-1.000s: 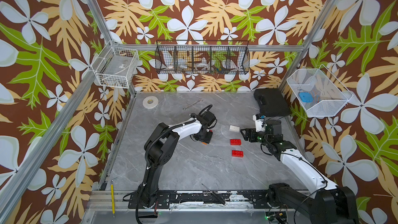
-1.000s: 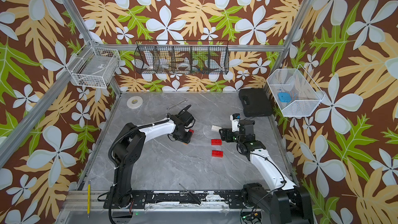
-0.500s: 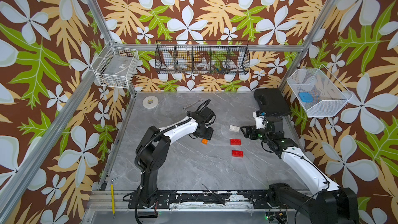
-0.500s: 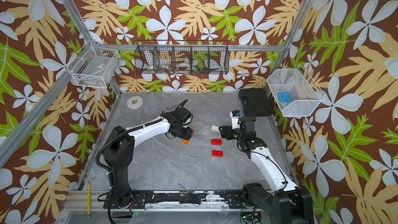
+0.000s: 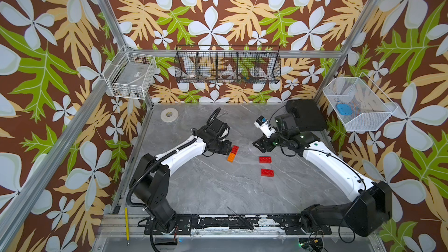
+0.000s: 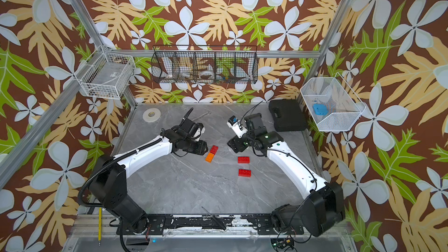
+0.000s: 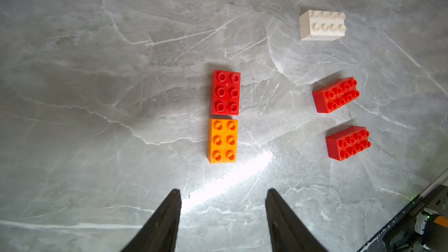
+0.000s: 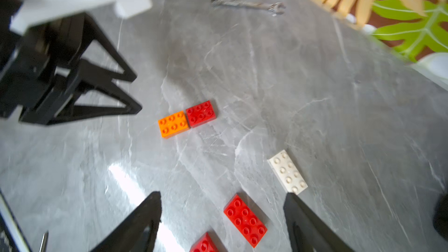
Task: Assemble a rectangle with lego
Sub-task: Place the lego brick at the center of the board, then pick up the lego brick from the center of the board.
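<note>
The orange brick (image 7: 222,141) and a red brick (image 7: 225,92) lie end to end before the spread, empty left gripper (image 7: 221,191), so joining has barely begun, and next the right gripper (image 8: 221,195), likewise spread and empty, should straddle the white brick (image 8: 287,172) squarely

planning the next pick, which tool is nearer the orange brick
Left. The left tool is open just beside the orange brick, not touching it. The right tool is farther off, open by a red brick and the white brick.
</note>
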`<action>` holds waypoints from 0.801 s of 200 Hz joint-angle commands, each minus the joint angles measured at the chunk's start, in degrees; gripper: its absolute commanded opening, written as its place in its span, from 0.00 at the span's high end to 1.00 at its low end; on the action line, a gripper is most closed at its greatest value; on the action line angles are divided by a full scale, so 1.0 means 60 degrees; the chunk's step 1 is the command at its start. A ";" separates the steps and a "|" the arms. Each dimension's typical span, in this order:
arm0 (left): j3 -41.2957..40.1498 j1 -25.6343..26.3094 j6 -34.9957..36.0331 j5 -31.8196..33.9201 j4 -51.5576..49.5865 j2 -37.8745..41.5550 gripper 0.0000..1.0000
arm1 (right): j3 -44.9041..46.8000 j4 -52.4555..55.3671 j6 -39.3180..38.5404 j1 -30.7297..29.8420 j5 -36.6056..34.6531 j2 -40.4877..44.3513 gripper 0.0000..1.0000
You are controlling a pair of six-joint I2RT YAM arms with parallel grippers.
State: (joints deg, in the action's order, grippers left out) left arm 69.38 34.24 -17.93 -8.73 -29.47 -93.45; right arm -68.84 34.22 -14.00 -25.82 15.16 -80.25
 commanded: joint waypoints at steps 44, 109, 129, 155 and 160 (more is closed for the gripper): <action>-0.1821 -0.0418 -0.0374 -0.0953 0.2511 0.1518 0.44 | 0.0032 0.1740 -0.3050 -0.0161 -0.0745 -0.0707 0.19; -0.2483 -0.0422 -0.1186 -0.1272 0.3369 0.2333 0.46 | 0.0885 0.2018 -0.5056 -0.0022 -0.0604 -0.1036 0.19; -0.2755 -0.0394 -0.1385 -0.1677 0.3579 0.2566 0.46 | 0.1656 0.1786 -0.5298 0.0011 -0.0880 -0.0596 0.20; -0.3366 -0.0389 -0.1538 -0.1625 0.3945 0.2988 0.45 | 0.2424 0.1578 -0.5241 -0.0001 -0.0886 -0.0380 0.23; -0.3448 -0.0389 -0.1523 -0.1595 0.3945 0.3024 0.45 | 0.2580 0.1513 -0.5243 0.0010 -0.0927 -0.0338 0.23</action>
State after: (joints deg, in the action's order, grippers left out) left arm 50.50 31.83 -25.85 -17.50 -8.97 -76.53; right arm -56.03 43.99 -43.97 -25.85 10.09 -83.35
